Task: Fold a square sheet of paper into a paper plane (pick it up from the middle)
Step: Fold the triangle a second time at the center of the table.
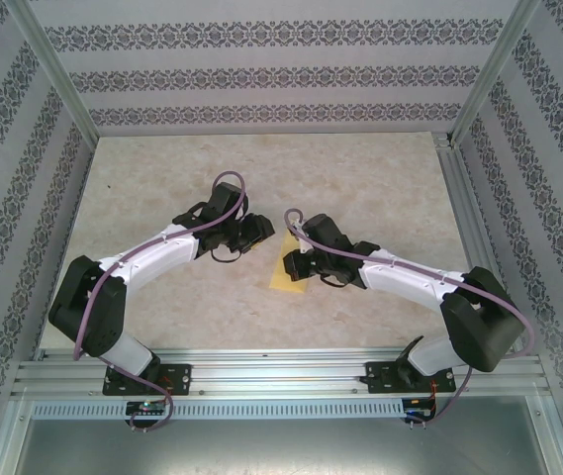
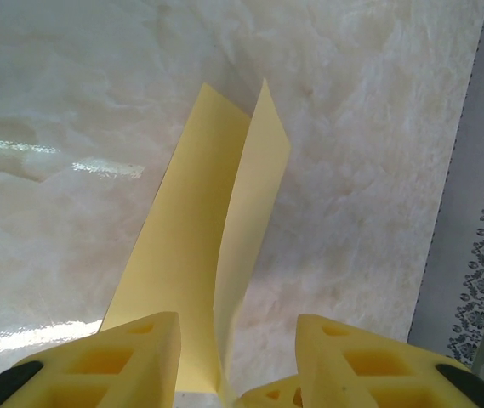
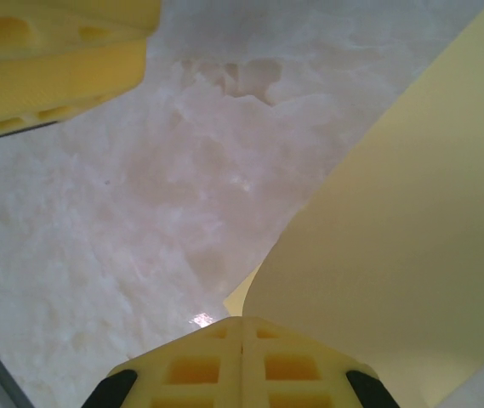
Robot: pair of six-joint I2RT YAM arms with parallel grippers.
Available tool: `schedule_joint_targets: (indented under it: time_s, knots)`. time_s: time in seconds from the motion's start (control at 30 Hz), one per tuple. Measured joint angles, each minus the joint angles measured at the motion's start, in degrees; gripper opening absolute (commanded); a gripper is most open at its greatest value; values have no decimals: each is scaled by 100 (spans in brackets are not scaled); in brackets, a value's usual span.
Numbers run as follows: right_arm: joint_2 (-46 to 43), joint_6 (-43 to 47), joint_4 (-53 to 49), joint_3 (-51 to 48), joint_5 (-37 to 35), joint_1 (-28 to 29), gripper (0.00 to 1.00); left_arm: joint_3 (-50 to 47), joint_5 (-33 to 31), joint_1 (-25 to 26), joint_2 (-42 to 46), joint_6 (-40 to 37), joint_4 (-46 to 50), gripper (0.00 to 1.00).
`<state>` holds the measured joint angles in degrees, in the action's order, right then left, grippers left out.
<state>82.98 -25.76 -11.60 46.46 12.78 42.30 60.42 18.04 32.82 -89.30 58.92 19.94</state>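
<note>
Top external view: the pale marbled table (image 1: 360, 178) carries both arms, bent at the elbow and reaching in so their wrists nearly meet at the middle. The left arm (image 1: 152, 259) swings out to its own side and then angles inward. The right arm (image 1: 410, 282) mirrors it, sitting a little nearer the bases.

The sheet of paper (image 1: 287, 274) lies just under the right gripper (image 1: 296, 262). From up here only a small yellow patch shows, the rest is covered by that wrist, and I cannot make out its long axis. The left gripper (image 1: 257, 230) hangs just beside it.

Seen from the left wrist, the sheet is folded lengthwise into a long narrow strip running straight away from the jaws. Its two flaps stand up in a V along the crease, and the near end is cut off at the frame's bottom. The left fingers (image 2: 135, 357) stand apart, one on each side of the strip, not clamping it.

From the right wrist, the right claw's fingers (image 3: 199, 365) are pressed together on the sheet's edge, and the paper curves up to the right.
</note>
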Motion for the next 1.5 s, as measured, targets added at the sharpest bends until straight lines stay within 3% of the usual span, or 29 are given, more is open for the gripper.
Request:
schedule_joint_targets:
  time_s: [0.23, 0.5, 0.67, 0.8, 0.93, 1.1, 1.27, 1.5]
  knots:
    - [2, -448, 350, -138, -28, -87, 0, 0, -52, 0, 72, -129, 120, 34]
    - [96, -809, 1058, -831, 382, -640, 0, -168, 181, 109, 22, -205, -31, 30]
    - [157, -909, 1397, -994, 643, -748, 1, -166, 374, 299, -348, -188, -295, 41]
    - [138, -859, 1534, -1034, 713, -748, 1, -166, 542, 385, -804, 114, -723, 60]
    - [-28, -669, 1670, -1158, 710, -745, 1, -166, 614, 402, -1180, 568, -1163, 63]
    - [-284, -393, 1902, -1414, 704, -741, 1, -166, 715, 402, -1493, 1169, -1683, 58]
    - [-411, -105, 2046, -1600, 649, -638, 2, -166, 852, 402, -1784, 1681, -2203, 45]
    - [-568, 188, 2083, -1604, 463, -546, 6, -35, 931, 407, -1906, 1768, -2201, 26]
